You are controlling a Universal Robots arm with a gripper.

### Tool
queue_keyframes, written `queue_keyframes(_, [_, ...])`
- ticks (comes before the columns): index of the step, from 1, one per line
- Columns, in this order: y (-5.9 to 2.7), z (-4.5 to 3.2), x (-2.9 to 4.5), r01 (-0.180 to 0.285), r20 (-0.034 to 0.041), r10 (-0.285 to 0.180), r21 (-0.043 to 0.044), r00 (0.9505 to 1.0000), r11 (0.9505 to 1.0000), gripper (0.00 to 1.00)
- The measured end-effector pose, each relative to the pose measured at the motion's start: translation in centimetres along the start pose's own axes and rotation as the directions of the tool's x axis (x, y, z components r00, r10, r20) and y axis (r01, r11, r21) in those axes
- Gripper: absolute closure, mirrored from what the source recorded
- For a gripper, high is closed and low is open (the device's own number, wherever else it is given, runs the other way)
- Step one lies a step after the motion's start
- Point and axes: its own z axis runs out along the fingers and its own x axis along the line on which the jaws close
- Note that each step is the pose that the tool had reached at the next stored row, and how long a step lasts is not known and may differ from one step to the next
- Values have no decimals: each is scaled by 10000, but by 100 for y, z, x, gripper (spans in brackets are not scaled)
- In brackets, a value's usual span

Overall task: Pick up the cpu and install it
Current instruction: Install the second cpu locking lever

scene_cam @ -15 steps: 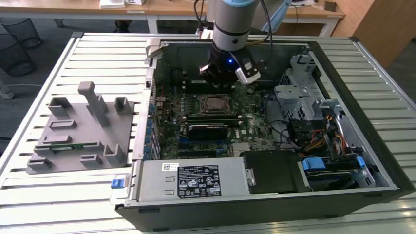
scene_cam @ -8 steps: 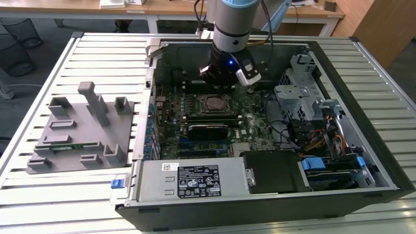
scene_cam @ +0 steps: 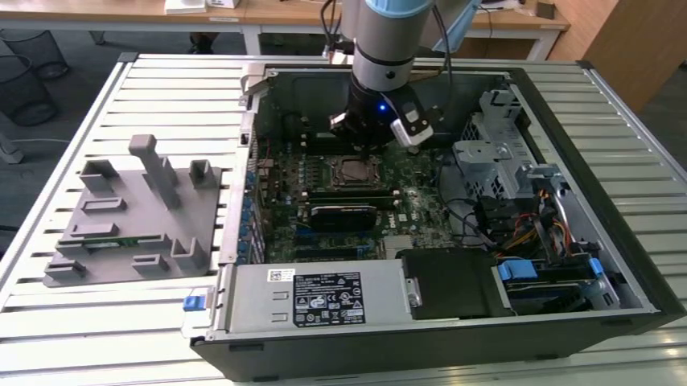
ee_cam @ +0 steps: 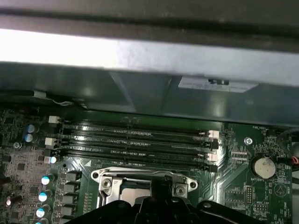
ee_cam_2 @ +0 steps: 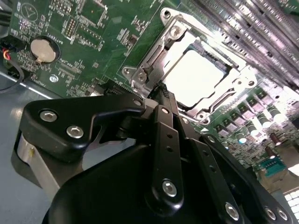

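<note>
Exterior view, reading from its left: a grey plastic fixture tray with upright posts (scene_cam: 134, 213) lies on the slatted white desk (scene_cam: 76, 104), and a narrow green memory stick (scene_cam: 113, 239) rests in one of its slots. Just beside it stands the open black computer case (scene_cam: 601, 241), with the green motherboard (scene_cam: 419, 201) flat on its floor. The arm reaches down into the case, its black hand (scene_cam: 371, 141) hovering above the dark square socket with its metal frame (scene_cam: 355, 171).

In the second wrist view the small flat square cpu with its shiny silver-grey top (ee_cam_2: 196, 77) sits inside that socket frame (ee_cam_2: 154, 60), seemingly lying flat, while the hand's fingers (ee_cam_2: 161, 93) look pinched together, holding nothing, their tips right at the frame's edge. The first wrist view shows the same socket (ee_cam: 145, 179) next to the long black memory slots (ee_cam: 135, 142).

What worries me is how close those tips hang to the frame: a slight sideways drift could catch the metal and nudge the chip askew, and pressing on a misaligned chip would likely bend the socket contacts.
</note>
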Motion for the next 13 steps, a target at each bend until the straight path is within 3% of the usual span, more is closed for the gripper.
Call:
queue_keyframes(4, [-9,-19,1,-2,0,2,-3,10000,10000,89])
queue_keyframes(9, [11,-159,2,-1,0,1,-4,10000,10000,89])
queue_keyframes(13, [-17,-171,1,-1,-10,1,-8,10000,10000,89])
